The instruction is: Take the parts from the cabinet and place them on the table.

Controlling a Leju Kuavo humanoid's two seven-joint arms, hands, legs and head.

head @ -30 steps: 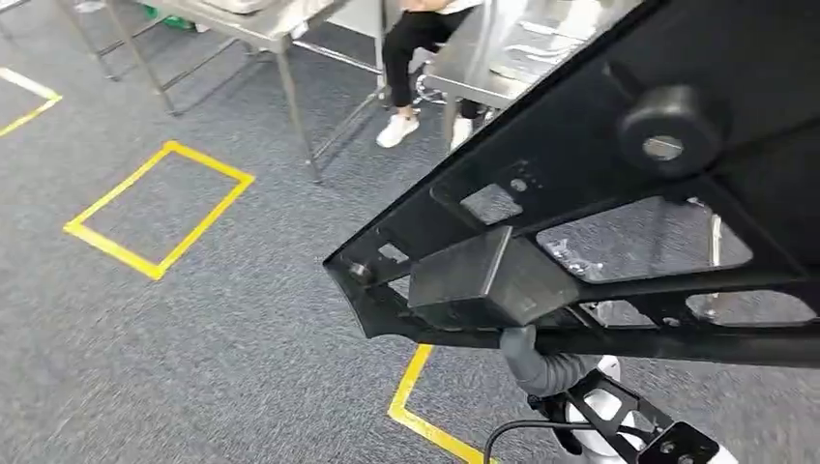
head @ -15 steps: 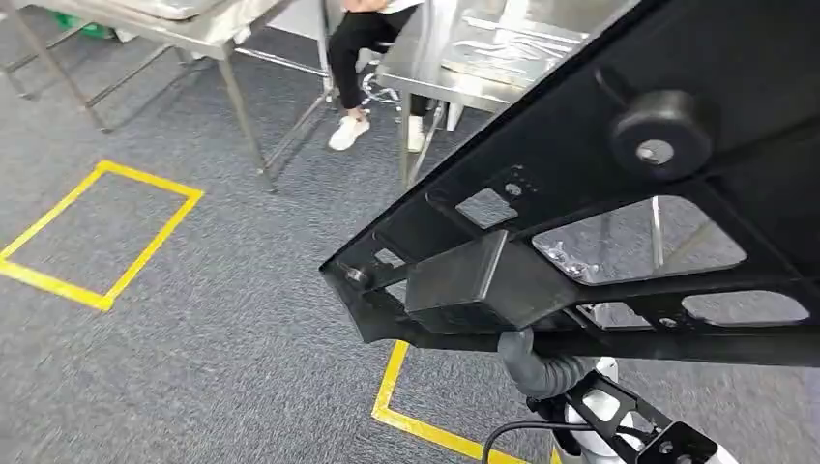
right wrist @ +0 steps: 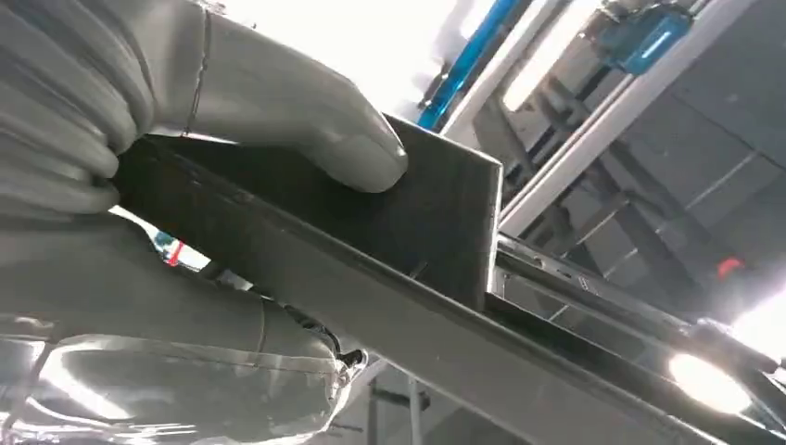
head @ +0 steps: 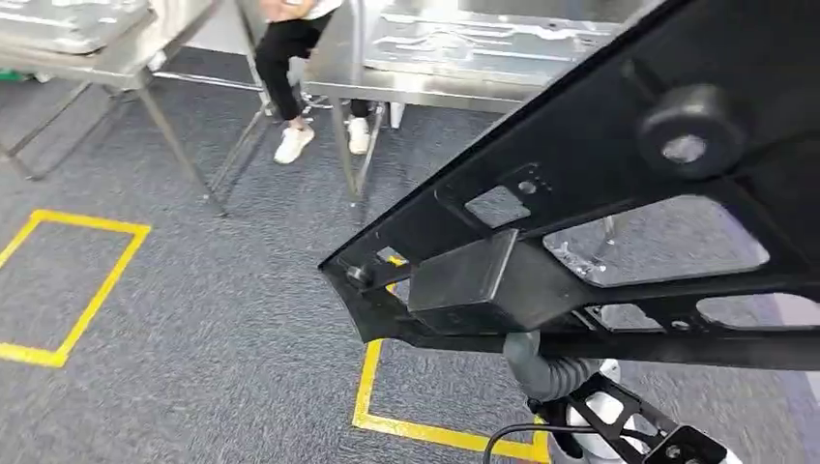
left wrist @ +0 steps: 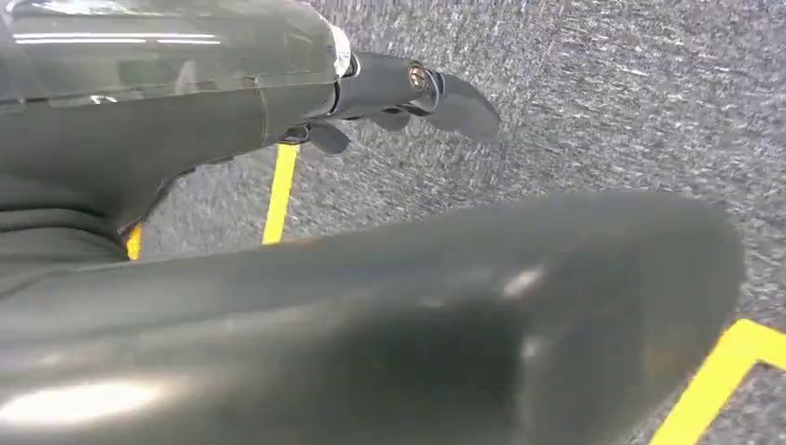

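A large black frame part (head: 600, 193) with cut-out windows, a round knob and a boxy block fills the right of the head view, carried above the floor. My right hand (head: 543, 369) holds it from underneath. In the right wrist view the thumb (right wrist: 278, 102) presses on the part's flat black plate (right wrist: 436, 222). My left hand (left wrist: 389, 88) hangs over the grey carpet, its dark fingers (left wrist: 454, 102) stretched out with nothing in them. A steel table (head: 454, 82) with flat metal parts on it stands ahead.
A second steel table (head: 87, 53) stands at the far left. A person's legs in black trousers and white shoes (head: 290, 68) are between the two tables. Yellow tape boxes (head: 87, 290) mark the grey carpet, one (head: 416, 430) just ahead of me.
The whole view has swung to the right: tables, person and yellow boxes have slid left in the picture and come nearer. The black part stays in my right hand.
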